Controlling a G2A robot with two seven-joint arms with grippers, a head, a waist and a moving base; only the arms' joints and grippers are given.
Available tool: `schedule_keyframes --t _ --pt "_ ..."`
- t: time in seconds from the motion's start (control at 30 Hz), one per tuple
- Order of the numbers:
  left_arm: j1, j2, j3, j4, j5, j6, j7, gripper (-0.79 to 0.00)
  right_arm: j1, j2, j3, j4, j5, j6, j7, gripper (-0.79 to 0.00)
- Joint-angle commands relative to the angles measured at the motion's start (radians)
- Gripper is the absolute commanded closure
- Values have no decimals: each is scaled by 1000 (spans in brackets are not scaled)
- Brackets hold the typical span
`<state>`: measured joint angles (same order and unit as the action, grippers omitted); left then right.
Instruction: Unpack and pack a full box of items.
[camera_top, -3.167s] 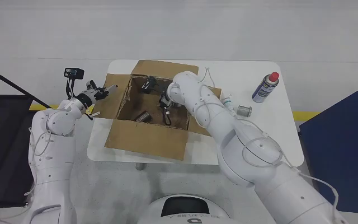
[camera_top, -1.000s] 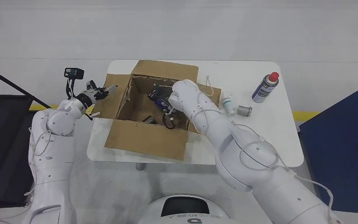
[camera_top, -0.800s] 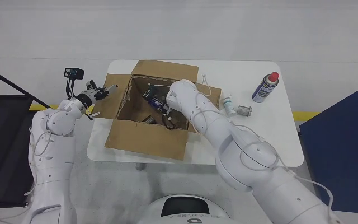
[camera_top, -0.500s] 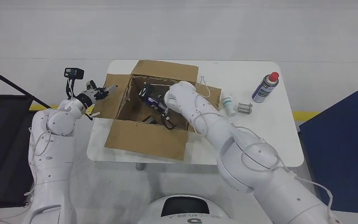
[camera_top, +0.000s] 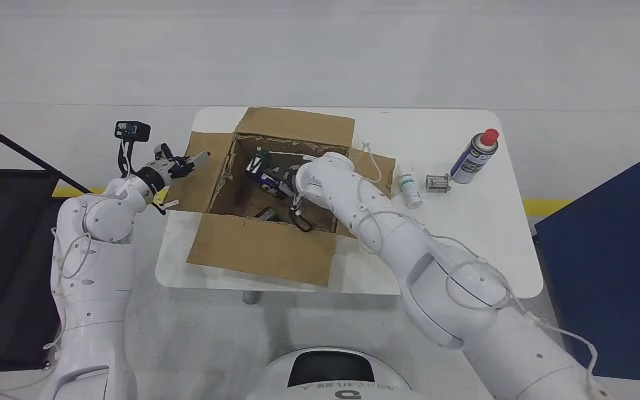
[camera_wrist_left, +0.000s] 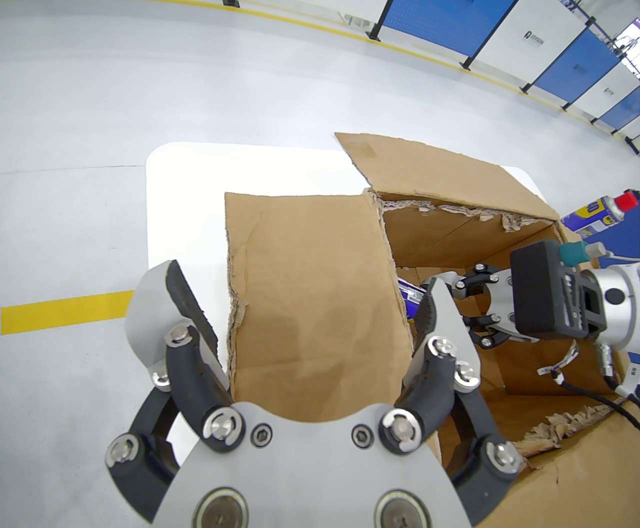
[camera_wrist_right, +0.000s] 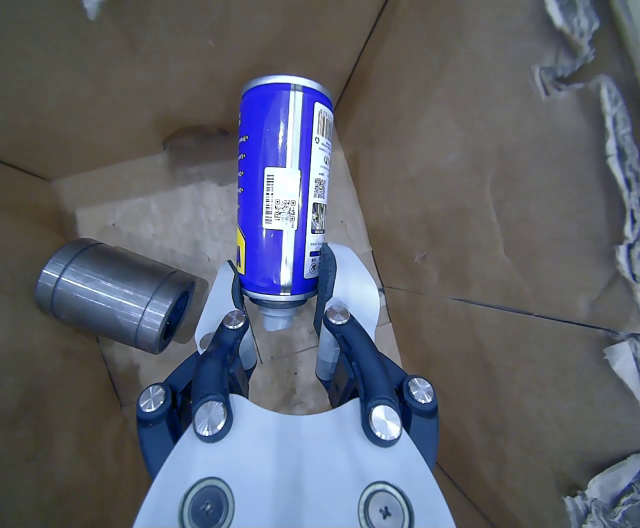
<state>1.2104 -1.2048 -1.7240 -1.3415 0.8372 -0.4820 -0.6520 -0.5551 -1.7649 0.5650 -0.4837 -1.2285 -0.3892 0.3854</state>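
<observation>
Box (camera_top: 260, 250) stands open on the table (camera_top: 450, 250), flaps spread. Inside it, the right gripper (camera_wrist_right: 277, 280) has its fingers clamped on the nozzle end of a blue can (camera_wrist_right: 280, 200). A steel cylinder (camera_wrist_right: 110, 295) lies on the box floor beside the can. The left gripper (camera_wrist_left: 305, 300) hangs at the left flap (camera_wrist_left: 310, 280), fingers wide and holding nothing. Farther right on the table are a bottle (camera_top: 408, 187), a bearing (camera_top: 436, 183) and a red-capped spray can (camera_top: 473, 156).

Blue spray can (camera_wrist_right: 282, 200), grey cylinder (camera_wrist_right: 112, 302), brown box (camera_wrist_right: 475, 175).
</observation>
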Motion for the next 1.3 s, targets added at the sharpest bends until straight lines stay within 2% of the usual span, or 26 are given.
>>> schedule_keyframes --t 0.0,0.2,0.57,0.73,0.87,1.03,1.2,1.27 --pt "0 0 0 0 0 0 0 -785 -29 23 17 -59 -17 25 -10 0" --pt "0 0 0 0 0 0 0 -785 -153 109 108 -316 -80 107 30 0" --pt "0 0 0 0 0 0 0 -785 -165 112 114 -322 -77 102 18 0" --pt "0 0 0 0 0 0 0 -785 -215 155 196 -415 -79 31 -94 0" --pt "0 0 0 0 0 0 0 -785 -326 214 302 -587 -116 -29 -164 0" --pt "0 0 0 0 0 0 0 -785 -536 284 464 -883 -168 -76 -224 0" --pt "0 0 0 0 0 0 0 -785 -732 332 618 -1118 -178 -132 -266 0" --pt "0 0 0 0 0 0 0 -785 -799 344 670 -1186 -182 -123 -286 0"
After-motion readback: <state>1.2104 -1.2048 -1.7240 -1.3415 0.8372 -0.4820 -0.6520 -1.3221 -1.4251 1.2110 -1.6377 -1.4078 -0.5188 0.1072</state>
